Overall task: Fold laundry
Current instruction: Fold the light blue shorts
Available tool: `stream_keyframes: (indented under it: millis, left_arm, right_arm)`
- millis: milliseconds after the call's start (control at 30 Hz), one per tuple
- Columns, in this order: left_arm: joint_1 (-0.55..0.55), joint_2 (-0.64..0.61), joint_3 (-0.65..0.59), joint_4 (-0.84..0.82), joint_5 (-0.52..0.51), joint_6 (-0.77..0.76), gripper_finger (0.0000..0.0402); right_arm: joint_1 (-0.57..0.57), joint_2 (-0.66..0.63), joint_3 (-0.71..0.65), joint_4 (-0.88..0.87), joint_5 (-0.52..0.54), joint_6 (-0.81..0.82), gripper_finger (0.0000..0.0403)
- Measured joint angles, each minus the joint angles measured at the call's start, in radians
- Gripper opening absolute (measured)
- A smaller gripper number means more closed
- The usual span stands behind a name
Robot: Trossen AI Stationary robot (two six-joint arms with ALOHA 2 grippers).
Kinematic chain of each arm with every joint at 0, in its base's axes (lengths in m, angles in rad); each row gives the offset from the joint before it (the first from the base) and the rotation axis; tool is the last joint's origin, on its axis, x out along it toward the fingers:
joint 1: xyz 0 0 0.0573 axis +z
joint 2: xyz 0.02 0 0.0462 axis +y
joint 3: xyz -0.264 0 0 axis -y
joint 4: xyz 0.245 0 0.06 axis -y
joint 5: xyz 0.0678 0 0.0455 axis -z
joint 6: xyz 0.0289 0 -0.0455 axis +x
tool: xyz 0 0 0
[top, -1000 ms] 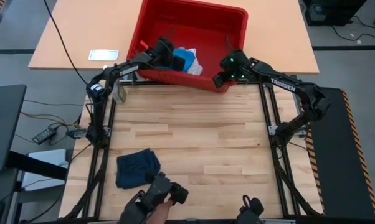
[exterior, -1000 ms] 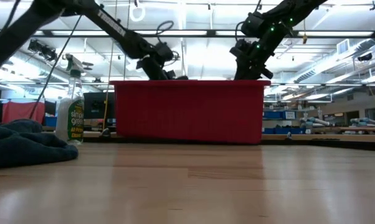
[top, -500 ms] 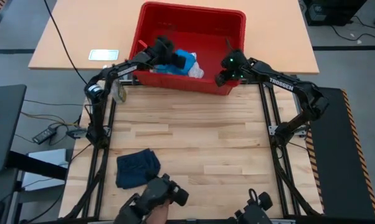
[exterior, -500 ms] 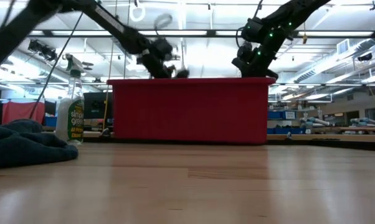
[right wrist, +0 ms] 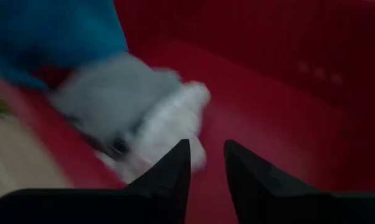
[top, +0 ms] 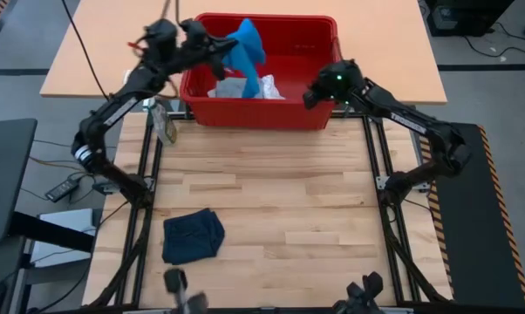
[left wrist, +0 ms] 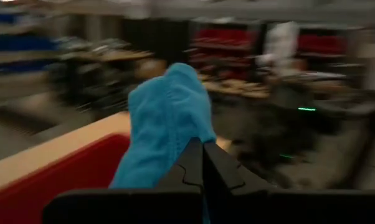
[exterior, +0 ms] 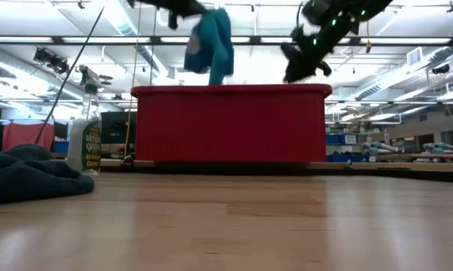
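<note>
The left hand [top: 212, 45] is pinched shut on the blue cloth [top: 245, 48], up above the red basket [top: 319, 118]. Lift it clear, then lay it flat on the counter [top: 271, 183]. The right hand [top: 310, 94] is a little open, holding nothing.

Two dark jointed arms of black links, white lettering along the right arm's [top: 402, 118] forearm, green light near its hand [top: 310, 94], matte black tapered fingers [right wrist: 169, 177], left hand [top: 217, 51] likewise black

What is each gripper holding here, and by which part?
The left gripper is shut on the bright blue garment, pinching its upper edge so it hangs above the red basket. The right gripper holds nothing.
</note>
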Motion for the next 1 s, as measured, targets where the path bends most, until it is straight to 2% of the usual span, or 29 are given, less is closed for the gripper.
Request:
stream_keyframes:
  millis: [133, 233, 300, 400, 467, 567, 700, 867, 1000]
  left_arm:
    - [-0.017, -0.057, 0.0, -0.039, 0.195, -0.001, 0.0001]
    - [-0.054, -0.071, 0.0, -0.116, 0.317, 0.001, 0.0]
    - [-0.095, -0.072, 0.0, -0.208, 0.364, 0.033, 0.0]
    - [-0.173, -0.066, 0.0, -0.389, 0.364, 0.136, 0.0]
    - [-0.238, -0.053, 0.0, -0.499, 0.332, 0.2, 0.0]
    - [-0.34, -0.028, -0.001, -0.651, 0.244, 0.285, 0.0]
    - [-0.473, 0.034, -0.012, -0.761, 0.128, 0.364, 0.0]
    - [-0.588, 0.133, -0.103, -0.701, 0.012, 0.385, 0.0]
    - [-0.624, 0.222, -0.161, -0.606, -0.09, 0.281, 0.0]
  right_arm:
    - [0.041, -0.065, 0.001, 0.072, -0.076, -0.002, 0.0106]
    - [0.069, -0.106, 0.002, 0.123, -0.204, 0.041, 0.0106]
    - [0.091, -0.124, 0.003, 0.134, -0.28, 0.1, 0.0106]
    - [0.134, -0.14, 0.003, 0.102, -0.302, 0.201, 0.0106]
    - [0.168, -0.153, 0.003, 0.016, -0.245, 0.253, 0.0106]
    - [0.221, -0.171, 0.003, -0.213, -0.133, 0.317, 0.0106]
    - [0.32, -0.189, 0.003, -0.487, -0.06, 0.482, 0.0106]
    - [0.501, -0.188, 0.003, -0.658, 0.048, 0.657, 0.0106]
    - [0.602, -0.188, -0.002, -0.785, 0.164, 0.792, 0.0106]
